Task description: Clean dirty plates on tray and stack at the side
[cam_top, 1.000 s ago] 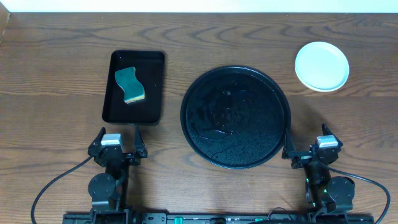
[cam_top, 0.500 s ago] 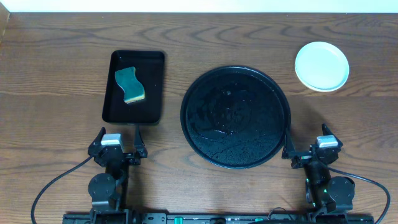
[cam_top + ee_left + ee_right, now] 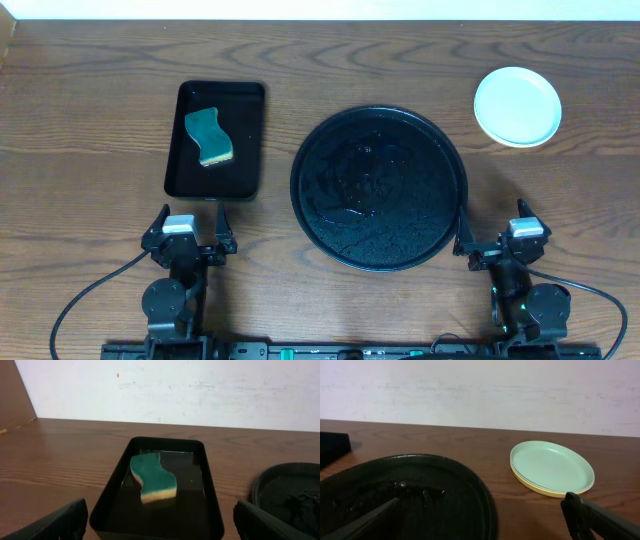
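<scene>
The plates point(image 3: 517, 106) sit in one stack at the far right of the table, a mint-blue plate on top and a pale yellow one at the bottom point(image 3: 552, 467). The large round black tray point(image 3: 379, 188) lies at the middle with wet smears and no plate on it; it also shows in the right wrist view point(image 3: 420, 495). My left gripper point(image 3: 190, 240) is open and empty at the near edge, in front of the rectangular tray. My right gripper point(image 3: 505, 243) is open and empty at the near right, beside the round tray's rim.
A smaller rectangular black tray point(image 3: 214, 140) stands at the left and holds a green and yellow sponge point(image 3: 208, 136), also seen in the left wrist view point(image 3: 153, 479). A white wall runs along the table's far edge.
</scene>
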